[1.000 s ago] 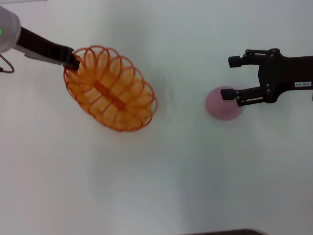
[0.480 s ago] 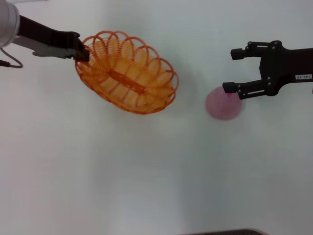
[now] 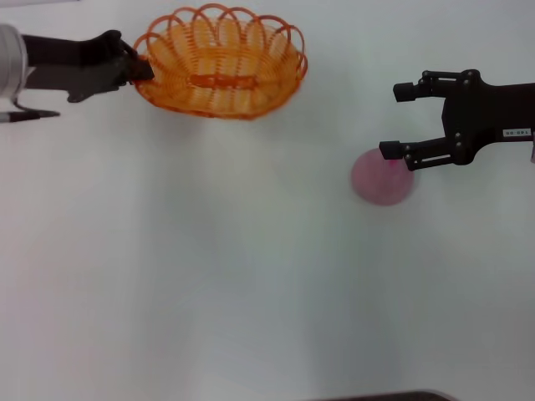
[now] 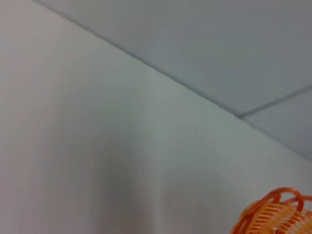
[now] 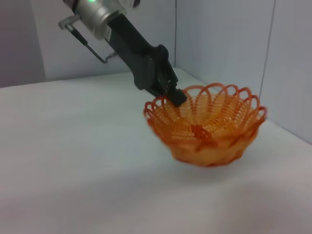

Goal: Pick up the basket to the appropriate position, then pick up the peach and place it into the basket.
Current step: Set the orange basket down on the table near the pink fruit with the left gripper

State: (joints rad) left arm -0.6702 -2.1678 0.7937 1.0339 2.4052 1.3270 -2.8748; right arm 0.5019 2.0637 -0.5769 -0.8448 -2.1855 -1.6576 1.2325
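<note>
Head view: oval, shallow orange basket of looped plastic wire with a scalloped rim [image 3: 219,60] at the far left of the plain white worktop [image 3: 251,276], pinched at its left rim by the black left gripper [image 3: 140,70], jaws closed thin on the wire, probably because the rim is the only graspable part of so open a weave. Close to the worktop's far edge, so little room beyond it; wide bare room nearer the robot and toward the middle. To the right, well apart from the basket, round pale pink peach [image 3: 383,176] resting on the worktop. Black right gripper [image 3: 398,121] hovering just beyond and partly over the peach, jaws spread wide and holding nothing, one fingertip overlapping the fruit's upper edge; apparently waiting until the basket is settled. Clear straight path between peach and basket. Left wrist view: only a corner of the orange rim showing at the frame's edge, against bare white surface and pale wall panels; jaws not visible here. Right wrist view: basket seen side-on across the worktop, seemingly lifted or tilted slightly, though contact underneath cannot be told for certain; left gripper clamped over the far rim from above, arm sloping away. Wall corner close behind the basket, limiting travel that way.
</note>
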